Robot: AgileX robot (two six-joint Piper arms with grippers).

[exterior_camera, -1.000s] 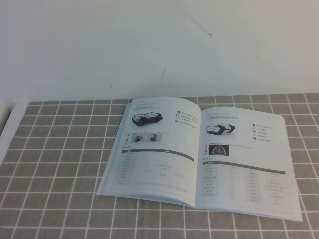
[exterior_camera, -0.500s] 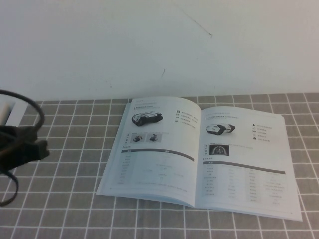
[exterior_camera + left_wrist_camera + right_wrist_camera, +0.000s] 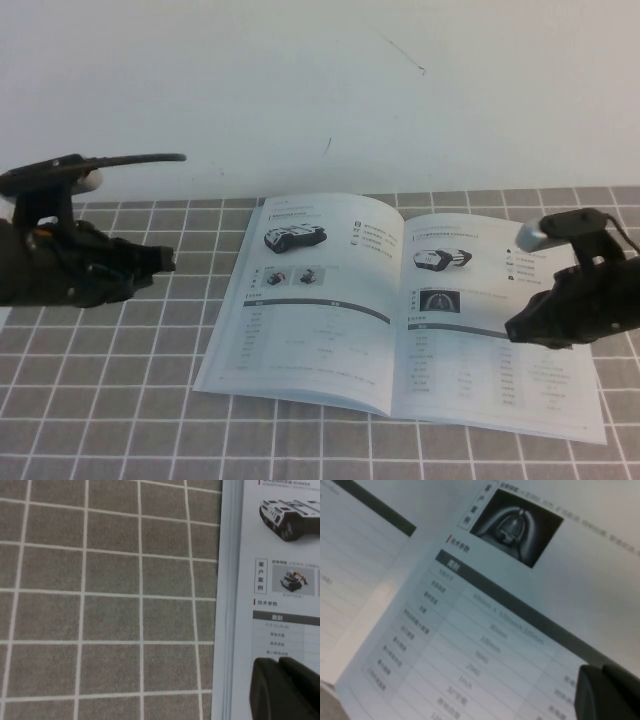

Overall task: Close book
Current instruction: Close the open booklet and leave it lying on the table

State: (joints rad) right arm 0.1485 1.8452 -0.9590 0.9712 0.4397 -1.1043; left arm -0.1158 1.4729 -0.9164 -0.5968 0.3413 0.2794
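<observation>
High view: the book lies open and flat on the grey checked surface. Its spine runs from the near edge away toward the white wall, and the wide spread stretches crosswise. The left tool hangs over bare cloth with its tip aimed at the book. The left page's outer edge lies ahead of that tip, apart from it, with open squares between. The right tool sits over the right page, just inside its outer edge, with its tip aimed toward the spine. Whether it touches the paper cannot be told.

Left wrist view: the left tool is clenched on nothing, its dark fingers pressed together with only a seam between them, above the left page. On the book "BUNKER" heads a tracked-vehicle photo, with "客户案例" and "技术参数" printed lower down. Beside the stacked page edges lies open cloth.

Right wrist view: the right tool is also clenched and empty, close over a table of figures on the book. A dark photo sits farther out from it. The print there is too soft to read.
</observation>
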